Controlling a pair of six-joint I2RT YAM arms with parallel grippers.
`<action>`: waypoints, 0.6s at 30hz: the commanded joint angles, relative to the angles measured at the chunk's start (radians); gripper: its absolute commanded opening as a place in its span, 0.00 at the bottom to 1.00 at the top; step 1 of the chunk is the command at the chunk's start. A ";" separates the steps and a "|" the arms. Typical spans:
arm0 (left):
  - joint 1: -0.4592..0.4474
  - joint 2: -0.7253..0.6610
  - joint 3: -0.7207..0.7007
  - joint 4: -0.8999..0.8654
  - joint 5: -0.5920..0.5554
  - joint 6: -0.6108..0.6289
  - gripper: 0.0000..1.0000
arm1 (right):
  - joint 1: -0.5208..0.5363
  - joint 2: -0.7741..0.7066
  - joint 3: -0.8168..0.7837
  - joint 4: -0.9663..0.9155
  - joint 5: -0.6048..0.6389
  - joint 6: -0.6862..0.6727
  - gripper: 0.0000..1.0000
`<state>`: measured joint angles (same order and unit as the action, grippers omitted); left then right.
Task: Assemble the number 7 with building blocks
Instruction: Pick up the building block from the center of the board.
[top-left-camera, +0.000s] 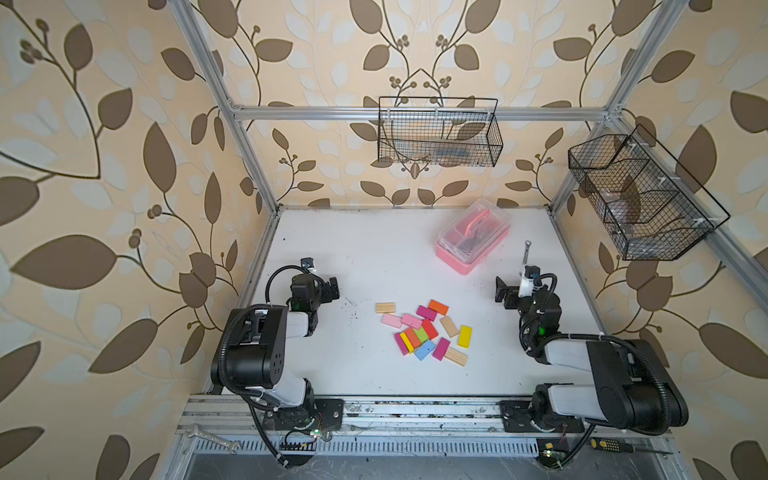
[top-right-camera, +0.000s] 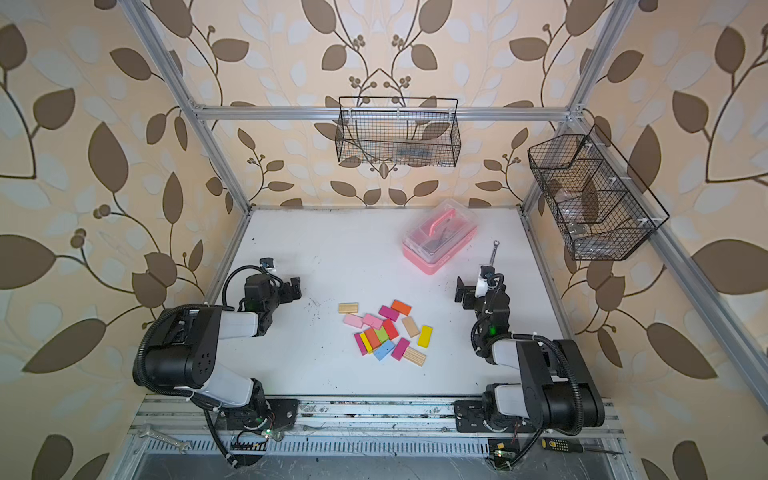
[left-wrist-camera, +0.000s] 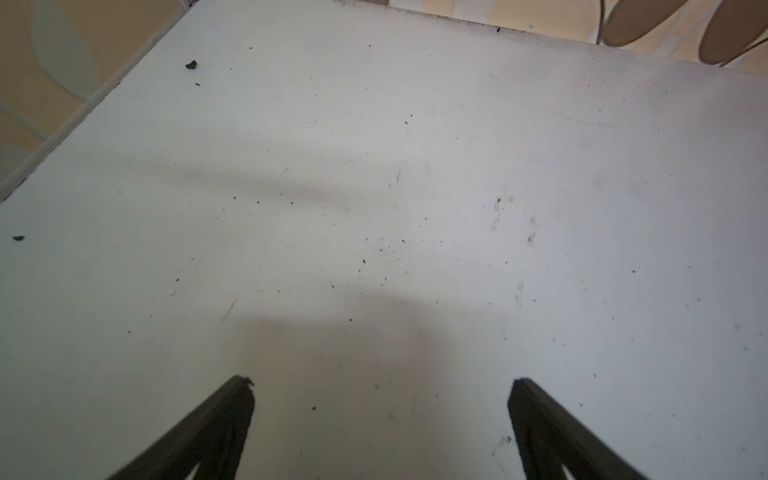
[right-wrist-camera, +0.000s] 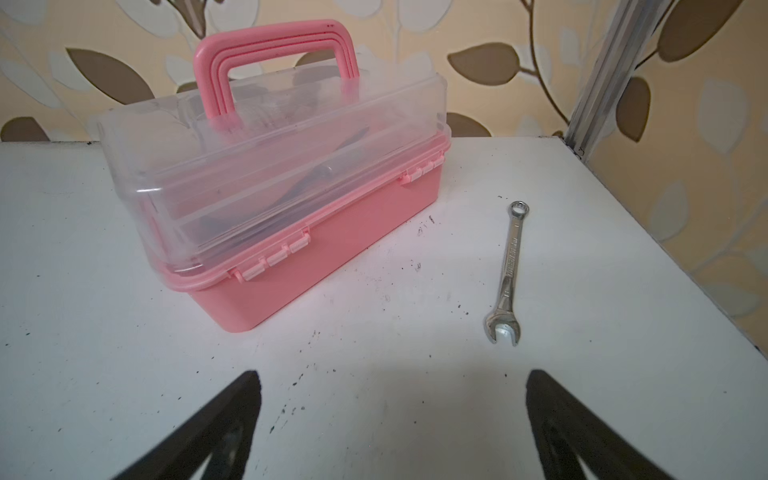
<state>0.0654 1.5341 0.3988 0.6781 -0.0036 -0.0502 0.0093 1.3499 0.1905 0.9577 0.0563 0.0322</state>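
The building blocks (top-left-camera: 424, 332) (top-right-camera: 384, 332) lie in a loose heap at the middle of the white table in both top views: pink, magenta, orange, red, yellow, green, blue and plain wood pieces, some overlapping. No number 7 shape shows among them. My left gripper (top-left-camera: 332, 286) (left-wrist-camera: 380, 384) hovers left of the heap, open, with only bare table between its fingers. My right gripper (top-left-camera: 500, 291) (right-wrist-camera: 392, 378) hovers right of the heap, open and empty. Neither wrist view shows any block.
A pink box with a clear lid (top-left-camera: 473, 237) (right-wrist-camera: 274, 199) stands behind the heap. A small wrench (top-left-camera: 526, 251) (right-wrist-camera: 509, 270) lies on the table beyond my right gripper. Two wire baskets (top-left-camera: 438, 133) (top-left-camera: 636, 199) hang on the frame. Another wrench (top-left-camera: 212, 438) and a screwdriver (top-left-camera: 611, 445) lie on the front rail.
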 joint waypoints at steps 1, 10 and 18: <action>0.000 -0.029 0.010 0.031 -0.011 0.012 0.99 | 0.001 -0.005 0.000 0.032 0.010 -0.021 1.00; 0.000 -0.029 0.009 0.031 -0.010 0.012 0.99 | 0.000 -0.005 0.000 0.031 0.005 -0.021 1.00; -0.001 -0.029 0.011 0.031 -0.010 0.012 0.99 | -0.003 -0.005 0.000 0.030 0.004 -0.019 1.00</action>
<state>0.0650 1.5341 0.3988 0.6781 -0.0036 -0.0502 0.0090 1.3495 0.1905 0.9630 0.0559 0.0326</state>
